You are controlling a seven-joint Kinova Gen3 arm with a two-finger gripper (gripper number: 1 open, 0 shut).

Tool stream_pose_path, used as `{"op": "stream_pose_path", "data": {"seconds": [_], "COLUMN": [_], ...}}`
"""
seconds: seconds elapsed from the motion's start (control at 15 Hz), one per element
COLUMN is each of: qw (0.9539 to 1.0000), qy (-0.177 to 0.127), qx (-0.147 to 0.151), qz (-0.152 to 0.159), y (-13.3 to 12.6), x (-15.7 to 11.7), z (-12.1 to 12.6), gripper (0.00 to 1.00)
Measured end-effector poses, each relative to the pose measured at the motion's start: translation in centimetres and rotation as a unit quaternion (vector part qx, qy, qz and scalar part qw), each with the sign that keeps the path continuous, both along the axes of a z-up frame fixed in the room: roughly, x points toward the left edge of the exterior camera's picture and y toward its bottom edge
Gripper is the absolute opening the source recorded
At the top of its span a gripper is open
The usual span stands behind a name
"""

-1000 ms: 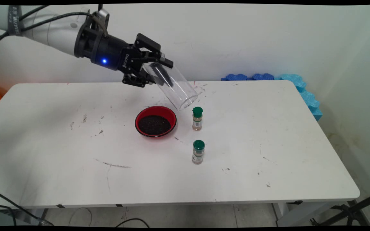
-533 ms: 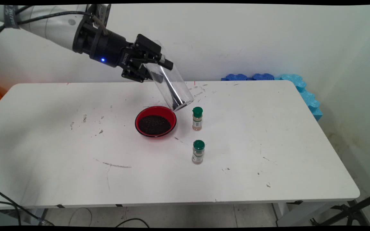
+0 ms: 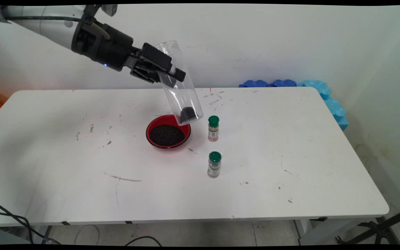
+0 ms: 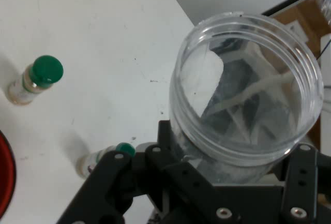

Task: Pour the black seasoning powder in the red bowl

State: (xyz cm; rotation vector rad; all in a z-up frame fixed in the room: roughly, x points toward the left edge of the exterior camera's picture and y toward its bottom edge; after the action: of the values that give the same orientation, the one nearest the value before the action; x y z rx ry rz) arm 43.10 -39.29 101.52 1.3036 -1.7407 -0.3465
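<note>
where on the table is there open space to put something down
Free: the wide stretch left of the red bowl, the near strip below the nearer spice jar, and the right half. Crowded: the centre, where the gripper holds the clear jar above the bowl, beside the farther spice jar.

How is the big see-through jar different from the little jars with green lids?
The clear jar is big, open, lidless and held tilted in the air by the gripper; the two spice jars are small, capped and upright on the table. It holds dark grains; they hold tan powder.

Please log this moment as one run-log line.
gripper: shut on clear plastic jar | jar: tilted, mouth up, dark grains at bottom | below: red bowl of dark grains | beside: two green-capped spice bottles
</note>
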Motion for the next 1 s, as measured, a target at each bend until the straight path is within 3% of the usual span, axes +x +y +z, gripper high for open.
{"op": "stream_pose_path", "data": {"seconds": [0.33,1.0], "qw": [0.9968,0.9808], "qy": [-0.036,-0.072], "qx": [-0.055,-0.13], "qz": [-0.045,-0.126], "y": [0.7,2.6], "x": [-0.2,-1.1], "z": [0.7,2.1], "gripper": [0.0,0.0]}}
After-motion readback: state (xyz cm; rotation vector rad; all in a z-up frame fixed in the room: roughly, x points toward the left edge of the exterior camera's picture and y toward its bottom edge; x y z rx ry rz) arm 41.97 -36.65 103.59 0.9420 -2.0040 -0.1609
